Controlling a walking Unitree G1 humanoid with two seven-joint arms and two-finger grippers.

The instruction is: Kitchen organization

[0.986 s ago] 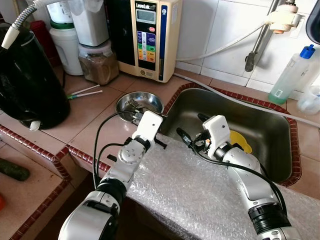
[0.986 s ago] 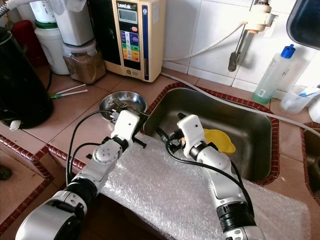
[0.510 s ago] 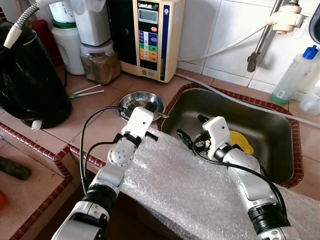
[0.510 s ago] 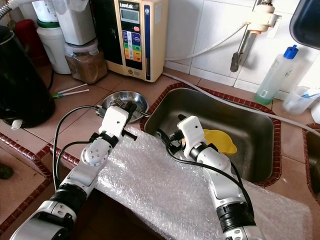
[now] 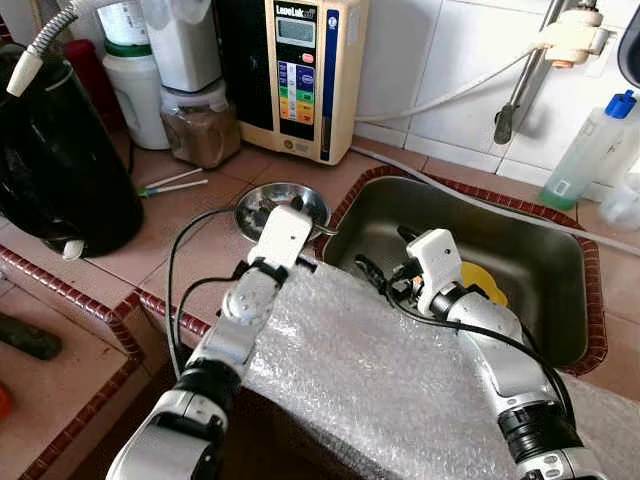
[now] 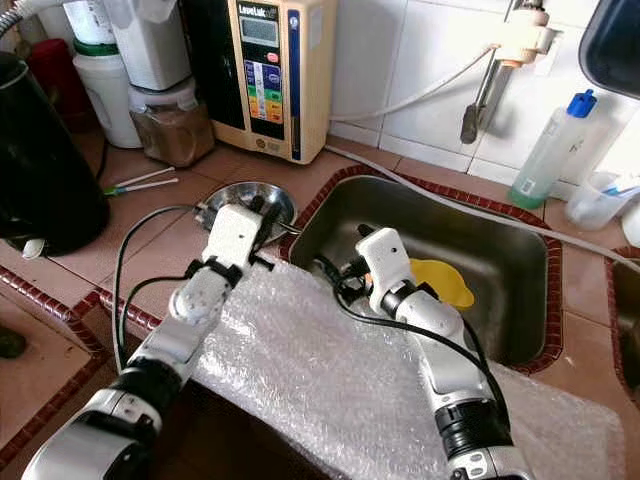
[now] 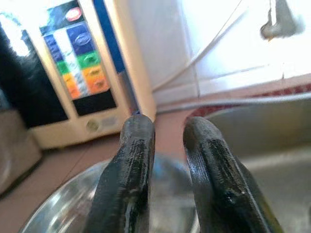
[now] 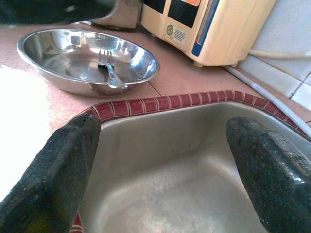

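Steel bowl point(image 8: 87, 60) with a fork point(image 8: 109, 73) lying in it sits on the tiled counter point(image 5: 190, 225), directly under and ahead of your left gripper point(image 7: 167, 179) and off to one side beyond your right gripper point(image 8: 165, 165). Behind the bowl stands a cream water ionizer point(image 5: 295, 75); the lettering at its top looks like "LeveLuk", though it is too small to be sure, and below that you have a small display and a column of coloured buttons in red, blue, green and orange. No other writing is legible to you.

Your left gripper's jaws stand a narrow gap apart, with nothing between them; the fingertips point(image 7: 129, 165) hover over the near rim of the bowl, and you cannot tell whether they touch it. Your right gripper's jaws are spread wide and hold nothing; they hang over the near left corner of the stainless sink point(image 6: 500, 300), inside its red tile border point(image 8: 160, 103). A yellow funnel-like piece point(image 6: 440, 280) lies in the sink just behind your right wrist.

Both of your forearms are held in the air, the left one at the left edge of, and the right one above, a sheet of bubble wrap point(image 5: 380, 380) draped over the counter edge. Farther out past the left gripper you have a black kettle point(image 5: 55, 160), a jar of brown powder point(image 5: 200, 125) and two thin sticks point(image 5: 175, 183) on the tiles. Beyond the right gripper, a clear bottle with a blue cap point(image 5: 585, 145) stands by the wall.
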